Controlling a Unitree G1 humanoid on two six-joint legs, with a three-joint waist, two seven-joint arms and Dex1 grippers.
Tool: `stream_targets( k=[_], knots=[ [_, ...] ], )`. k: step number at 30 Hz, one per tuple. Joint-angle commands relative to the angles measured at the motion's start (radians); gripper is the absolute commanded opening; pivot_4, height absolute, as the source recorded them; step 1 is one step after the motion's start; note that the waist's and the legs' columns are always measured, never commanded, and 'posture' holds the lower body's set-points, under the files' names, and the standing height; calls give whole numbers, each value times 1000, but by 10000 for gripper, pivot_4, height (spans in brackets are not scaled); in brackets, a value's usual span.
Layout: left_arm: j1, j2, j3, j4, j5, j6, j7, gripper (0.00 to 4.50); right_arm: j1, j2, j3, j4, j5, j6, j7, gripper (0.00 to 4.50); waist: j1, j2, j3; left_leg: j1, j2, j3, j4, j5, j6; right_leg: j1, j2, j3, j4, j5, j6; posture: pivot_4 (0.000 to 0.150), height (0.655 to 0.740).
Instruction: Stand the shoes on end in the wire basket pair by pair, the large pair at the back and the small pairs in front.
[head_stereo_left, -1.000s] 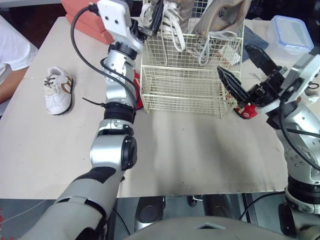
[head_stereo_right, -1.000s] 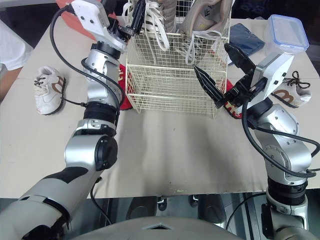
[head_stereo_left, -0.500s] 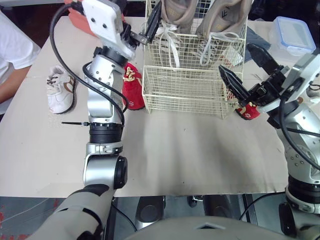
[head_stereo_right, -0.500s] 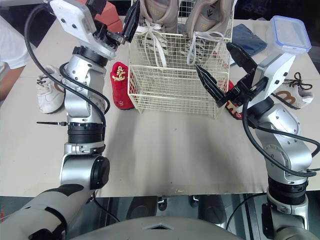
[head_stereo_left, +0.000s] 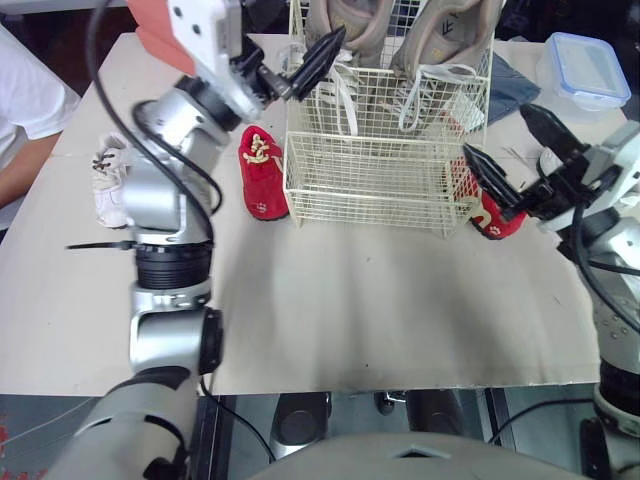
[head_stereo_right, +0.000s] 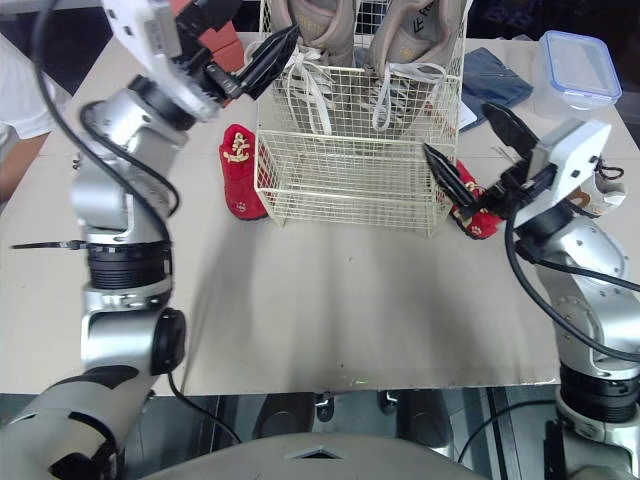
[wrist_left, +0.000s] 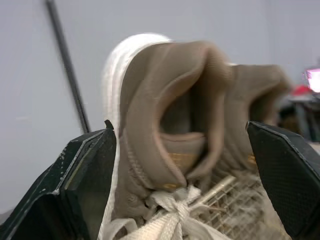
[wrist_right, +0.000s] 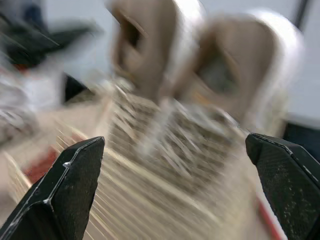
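A cream wire basket (head_stereo_left: 365, 185) stands at the table's middle back. Two large tan shoes (head_stereo_left: 352, 22) (head_stereo_left: 448, 35) stand on end in its rear part, laces hanging down. My left gripper (head_stereo_right: 262, 25) hovers open at the basket's upper left corner, apart from the nearer tan shoe (wrist_left: 170, 125). One small red shoe (head_stereo_left: 262, 172) lies left of the basket. Another red shoe (head_stereo_left: 492, 215) lies at its right front corner. My right gripper (head_stereo_left: 497, 130) is open just right of the basket, above that shoe. A small white shoe (head_stereo_left: 108, 182) lies far left, partly behind my left arm.
A clear box with a blue lid (head_stereo_left: 585, 68) and a blue cloth (head_stereo_left: 510, 75) sit at the back right. Red boxes (head_stereo_left: 158, 32) stand at the back left. A person's white sleeve (head_stereo_left: 25, 100) reaches in at the left edge. Bare table lies before the basket.
My left gripper has pulled back out of the basket to its left corner, uncovering the left red shoe. My right gripper has drifted right, away from the basket's side.
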Motion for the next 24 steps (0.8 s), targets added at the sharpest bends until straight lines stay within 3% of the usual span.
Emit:
stream_targets(
  k=[1, 11, 17, 20, 24],
  knots=[
    [-6, 55, 11, -67, -59, 74, -60, 44923, 25, -29, -67, 1, 18, -12, 23, 45000, 0, 0, 0, 1, 0, 0, 0, 0, 0, 0, 0, 1, 0, 0, 0, 1500, 6860],
    [91, 336, 1, -267, -262, 396, -288, 44923, 176, -52, -95, 28, -27, 93, -48, 45000, -3, 2, 0, 5, 0, 1, -2, 0, 0, 1, 1, 8, 1, -2, 3, 1500, 6860],
    [133, 399, -30, -341, -321, 491, -346, 44923, 217, -42, -68, 37, 4, 203, -59, 45000, 0, 3, 0, 7, 0, 0, -2, 0, 0, 4, 1, 8, 0, -3, 4, 1500, 6860],
    [136, 410, -44, -357, -323, 503, -360, 44923, 202, -52, -33, 122, -81, 172, -62, 45000, -1, 3, 0, 7, 0, 1, -2, 0, 0, 4, 1, 9, 0, -3, 4, 1500, 6860],
    [121, 412, -59, -357, -314, 505, -362, 44923, 161, -58, -25, 205, -75, 176, -10, 45000, -1, 4, 1, 8, 0, 1, -3, 0, 0, 4, 1, 9, 0, -3, 4, 1500, 6860]
  ],
)
